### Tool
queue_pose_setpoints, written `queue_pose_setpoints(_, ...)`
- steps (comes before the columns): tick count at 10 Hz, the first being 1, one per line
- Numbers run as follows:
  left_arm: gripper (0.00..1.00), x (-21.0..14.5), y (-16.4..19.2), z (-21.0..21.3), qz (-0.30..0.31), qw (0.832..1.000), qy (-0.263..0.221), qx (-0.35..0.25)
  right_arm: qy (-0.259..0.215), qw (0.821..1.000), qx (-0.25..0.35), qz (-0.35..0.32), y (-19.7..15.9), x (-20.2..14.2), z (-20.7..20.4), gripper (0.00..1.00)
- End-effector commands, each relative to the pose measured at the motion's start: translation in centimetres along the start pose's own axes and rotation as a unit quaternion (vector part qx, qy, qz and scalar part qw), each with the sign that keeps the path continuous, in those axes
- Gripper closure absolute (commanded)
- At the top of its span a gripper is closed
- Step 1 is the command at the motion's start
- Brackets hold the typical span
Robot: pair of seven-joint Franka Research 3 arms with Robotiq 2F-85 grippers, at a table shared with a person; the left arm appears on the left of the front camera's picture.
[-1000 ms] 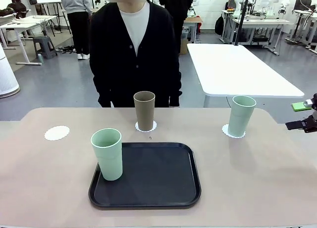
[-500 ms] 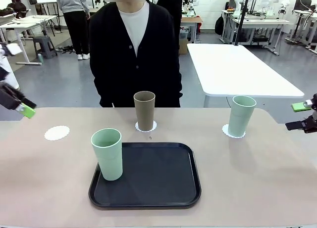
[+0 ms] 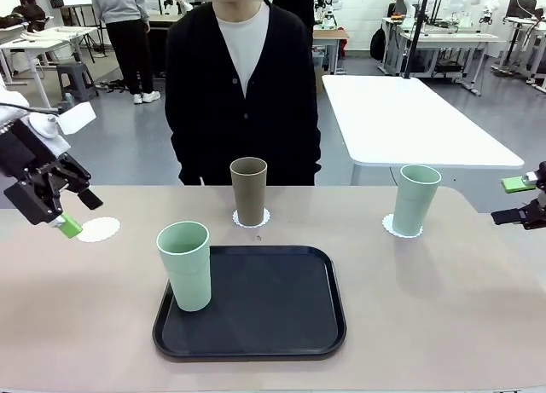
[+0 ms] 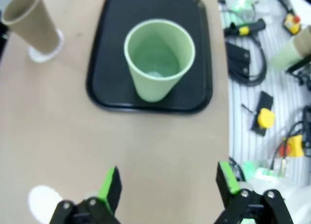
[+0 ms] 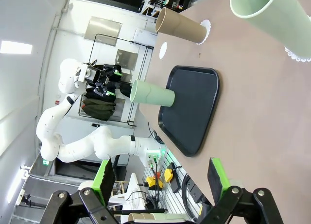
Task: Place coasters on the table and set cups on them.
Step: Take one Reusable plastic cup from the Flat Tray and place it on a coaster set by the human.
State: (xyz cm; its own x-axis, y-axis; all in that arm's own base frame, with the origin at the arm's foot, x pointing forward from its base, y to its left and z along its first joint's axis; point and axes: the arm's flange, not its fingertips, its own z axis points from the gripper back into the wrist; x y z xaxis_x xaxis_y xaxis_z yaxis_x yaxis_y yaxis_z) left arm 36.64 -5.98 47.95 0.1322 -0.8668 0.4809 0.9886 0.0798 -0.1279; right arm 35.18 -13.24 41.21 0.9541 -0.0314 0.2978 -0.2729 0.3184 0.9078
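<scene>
Left end effector (image 3: 78, 212), open and empty, hovers beside the scalloped white coaster (image 3: 98, 229) at 9 o'clock on the beige worktop (image 3: 444, 308); right end effector (image 3: 512, 199), open and empty, at 3 o'clock.

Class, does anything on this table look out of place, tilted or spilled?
One mint green cup stands on the black tray, not on a coaster; the left coaster lies bare. Nothing looks tipped or spilled.

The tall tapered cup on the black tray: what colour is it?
The tall tapered cup is pale mint green; the front view shows it best.
</scene>
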Motion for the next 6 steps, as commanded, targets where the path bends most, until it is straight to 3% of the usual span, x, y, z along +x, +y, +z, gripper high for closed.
queue_pose_setpoints(1,0.00,0.28,0.33,0.04,-0.019,0.999,0.020,0.025,-0.006,1.000,0.010,0.006,-0.09,0.04,-0.11,0.00)
queue_pose_setpoints(2,0.00,0.38,0.25,0.44,0.020,0.998,-0.009,0.058,-0.006,1.000,0.010,0.006,-0.09,0.04,-0.11,0.00)
queue_pose_setpoints(3,0.00,0.19,0.07,0.00,-0.006,1.000,0.009,0.005,-0.006,1.000,0.010,0.006,-0.09,0.04,-0.11,0.00)
queue_pose_setpoints(6,0.00,0.19,0.07,0.00,-0.006,1.000,0.009,0.005,-0.006,1.000,0.010,0.006,-0.09,0.04,-0.11,0.00)
